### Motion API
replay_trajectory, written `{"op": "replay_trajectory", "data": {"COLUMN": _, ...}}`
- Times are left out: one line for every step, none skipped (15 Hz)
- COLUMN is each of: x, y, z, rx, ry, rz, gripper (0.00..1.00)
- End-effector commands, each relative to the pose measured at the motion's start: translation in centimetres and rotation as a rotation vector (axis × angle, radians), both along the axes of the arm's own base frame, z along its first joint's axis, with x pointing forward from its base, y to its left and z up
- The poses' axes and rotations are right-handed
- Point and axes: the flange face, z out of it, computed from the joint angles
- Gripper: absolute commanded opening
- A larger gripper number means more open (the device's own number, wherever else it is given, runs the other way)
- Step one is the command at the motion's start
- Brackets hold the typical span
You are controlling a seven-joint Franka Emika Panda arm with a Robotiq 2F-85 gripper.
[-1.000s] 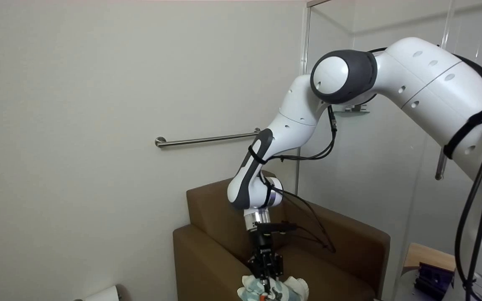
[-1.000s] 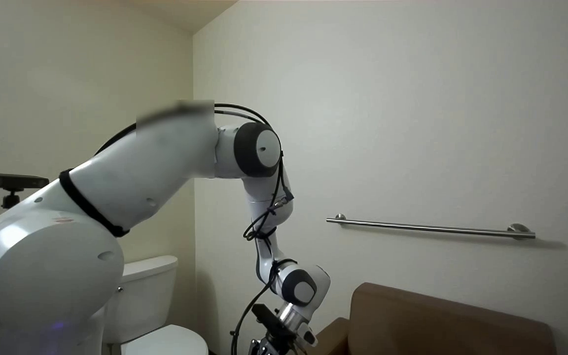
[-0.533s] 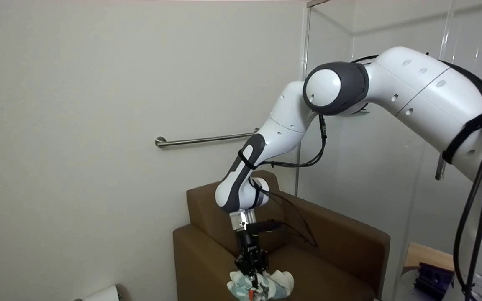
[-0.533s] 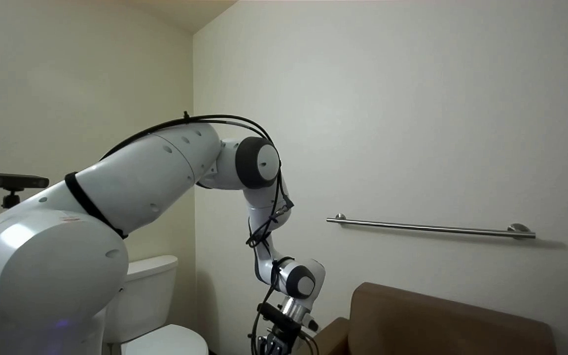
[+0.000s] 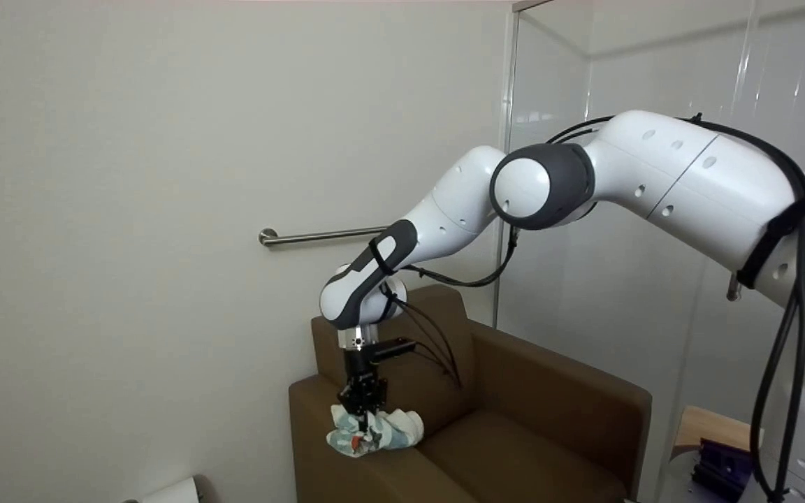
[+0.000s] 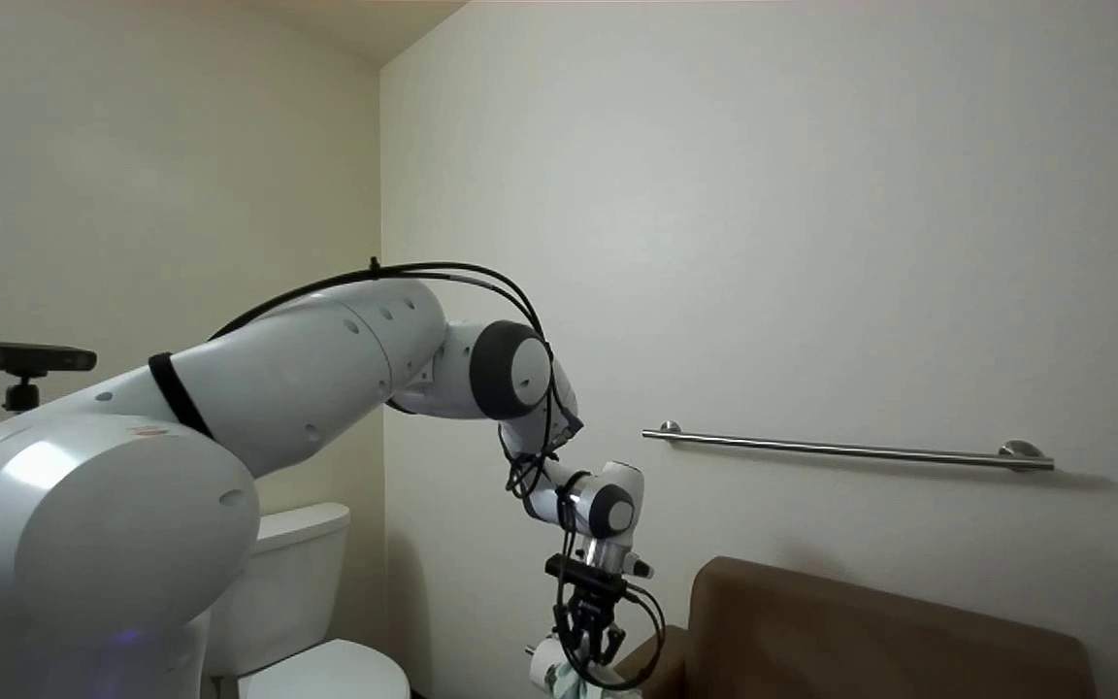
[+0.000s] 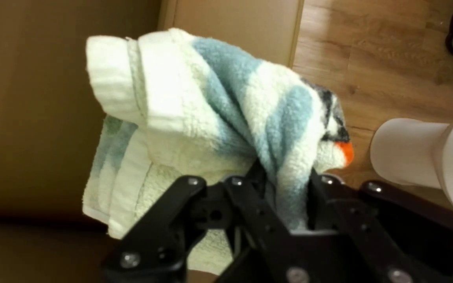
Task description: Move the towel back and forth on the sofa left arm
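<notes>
The towel point(image 5: 400, 429) is white and light blue with a black and orange patch. It is bunched up over the brown sofa's arm point(image 5: 402, 478) beside the wall; I cannot tell how firmly it touches. My gripper point(image 5: 364, 421) points down from above and is shut on the towel's middle. In the wrist view a fold of the towel point(image 7: 226, 90) stands between the fingers of the gripper point(image 7: 287, 188), and its ends hang out to both sides. The towel's lower part point(image 6: 574, 684) shows at the bottom edge in an exterior view, below the gripper point(image 6: 601, 649).
The sofa's backrest point(image 5: 437, 314) stands close behind the gripper, with the seat point(image 5: 514, 447) beside the arm. A metal bar point(image 5: 325, 235) is fixed to the wall. A toilet point(image 6: 302, 573) stands in the corner. Black cables point(image 5: 437, 342) hang by the wrist.
My gripper has carried the towel along the sofa arm toward the backrest and wall, leftward and up in an exterior view. The upper arm joints have lowered and stretched out. The grip stays shut.
</notes>
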Motion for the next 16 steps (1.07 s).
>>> {"op": "replay_trajectory", "data": {"x": 3.8, "y": 0.5, "z": 0.5, "rx": -0.058, "ry": -0.055, "rz": 0.021, "gripper": 0.09}}
{"op": "replay_trajectory", "data": {"x": 4.4, "y": 0.4, "z": 0.5, "rx": -0.063, "ry": -0.065, "rz": 0.025, "gripper": 0.09}}
{"op": "replay_trajectory", "data": {"x": 4.9, "y": 0.1, "z": 0.6, "rx": -0.059, "ry": -0.068, "rz": 0.024, "gripper": 0.09}}
{"op": "replay_trajectory", "data": {"x": 5.3, "y": -0.3, "z": 0.4, "rx": -0.052, "ry": -0.068, "rz": 0.022, "gripper": 0.09}}
{"op": "replay_trajectory", "data": {"x": 5.5, "y": -0.5, "z": 0.3, "rx": -0.046, "ry": -0.063, "rz": 0.019, "gripper": 0.09}}
{"op": "replay_trajectory", "data": {"x": 5.5, "y": -0.8, "z": 0.0, "rx": -0.041, "ry": -0.055, "rz": 0.019, "gripper": 0.09}}
{"op": "replay_trajectory", "data": {"x": 5.6, "y": -1.1, "z": -0.2, "rx": -0.035, "ry": -0.046, "rz": 0.019, "gripper": 0.09}}
{"op": "replay_trajectory", "data": {"x": 5.5, "y": -1.2, "z": -0.4, "rx": -0.020, "ry": -0.036, "rz": 0.021, "gripper": 0.09}}
{"op": "replay_trajectory", "data": {"x": 5.4, "y": -1.2, "z": -0.7, "rx": -0.005, "ry": -0.024, "rz": 0.027, "gripper": 0.09}}
{"op": "replay_trajectory", "data": {"x": 5.0, "y": -0.9, "z": -0.9, "rx": 0.021, "ry": -0.011, "rz": 0.042, "gripper": 0.09}}
{"op": "replay_trajectory", "data": {"x": 4.7, "y": -0.6, "z": -1.2, "rx": 0.037, "ry": -0.001, "rz": 0.056, "gripper": 0.09}}
{"op": "replay_trajectory", "data": {"x": 4.2, "y": -0.2, "z": -1.5, "rx": 0.052, "ry": 0.013, "rz": 0.074, "gripper": 0.09}}
{"op": "replay_trajectory", "data": {"x": 3.5, "y": 0.3, "z": -1.7, "rx": 0.051, "ry": 0.034, "rz": 0.095, "gripper": 0.09}}
{"op": "replay_trajectory", "data": {"x": 3.0, "y": 0.8, "z": -2.0, "rx": 0.068, "ry": 0.046, "rz": 0.112, "gripper": 0.09}}
{"op": "replay_trajectory", "data": {"x": 2.2, "y": 1.3, "z": -2.3, "rx": 0.083, "ry": 0.061, "rz": 0.124, "gripper": 0.09}}
{"op": "replay_trajectory", "data": {"x": 1.2, "y": 1.8, "z": -2.6, "rx": 0.105, "ry": 0.083, "rz": 0.130, "gripper": 0.09}}
